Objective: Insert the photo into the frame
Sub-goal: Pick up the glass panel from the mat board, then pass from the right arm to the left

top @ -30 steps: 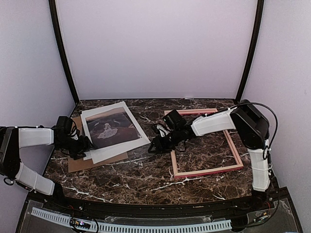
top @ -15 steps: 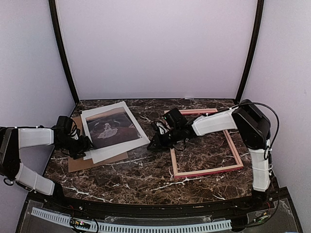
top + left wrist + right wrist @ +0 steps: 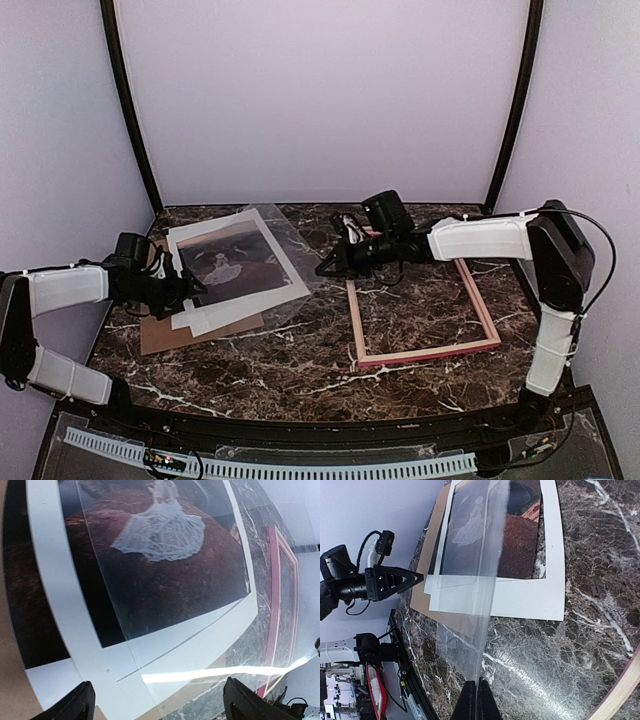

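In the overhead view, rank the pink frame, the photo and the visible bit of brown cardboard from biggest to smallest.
1. The frame: covers the most area, though the right arm hides one corner.
2. The photo: somewhat smaller.
3. The cardboard: smallest, only an edge shows from under the photo.

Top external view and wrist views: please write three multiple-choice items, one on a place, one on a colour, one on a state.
1. Where is the frame from the photo? A on it; B to its right; C to its left.
2. The photo's border is: A black; B pink; C white.
3. The right hand is: A shut on the clear sheet; B open and empty; C shut on the frame.
Answers: 1 B, the frame lies apart, right of the photo. 2 C, a white band surrounds the dark print. 3 A, its fingers pinch the sheet's edge.
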`<state>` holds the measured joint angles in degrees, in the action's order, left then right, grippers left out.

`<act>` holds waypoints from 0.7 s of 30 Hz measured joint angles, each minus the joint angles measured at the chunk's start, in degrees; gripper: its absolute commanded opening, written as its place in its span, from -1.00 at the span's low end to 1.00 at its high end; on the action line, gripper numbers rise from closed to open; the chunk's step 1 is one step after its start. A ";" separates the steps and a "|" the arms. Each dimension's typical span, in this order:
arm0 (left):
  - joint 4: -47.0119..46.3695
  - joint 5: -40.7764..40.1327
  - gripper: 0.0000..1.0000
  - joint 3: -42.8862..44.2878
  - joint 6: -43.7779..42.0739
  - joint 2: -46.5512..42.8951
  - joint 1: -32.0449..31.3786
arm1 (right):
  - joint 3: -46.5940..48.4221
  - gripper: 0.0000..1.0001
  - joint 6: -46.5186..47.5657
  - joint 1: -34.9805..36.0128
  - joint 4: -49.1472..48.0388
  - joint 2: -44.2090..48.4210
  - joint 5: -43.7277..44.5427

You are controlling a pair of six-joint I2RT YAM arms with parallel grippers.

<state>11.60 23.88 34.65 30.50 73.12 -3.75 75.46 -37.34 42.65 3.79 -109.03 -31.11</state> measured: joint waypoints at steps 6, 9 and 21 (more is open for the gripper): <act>-5.01 0.79 0.84 -1.16 3.76 0.04 -8.02 | -2.73 -1.00 -2.14 -1.95 -2.12 3.63 -0.20; -7.85 0.74 0.83 -1.38 6.29 1.38 -11.91 | -4.04 -1.00 -2.49 -2.56 -1.73 4.31 -0.09; -11.87 0.37 0.81 -1.14 15.32 7.61 -20.39 | -14.88 -1.00 -3.76 -3.08 4.52 10.60 3.26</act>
<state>-0.27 24.25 33.52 45.82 80.73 -24.14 60.58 -41.10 39.57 8.32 -98.43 -27.86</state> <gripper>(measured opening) 0.906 0.011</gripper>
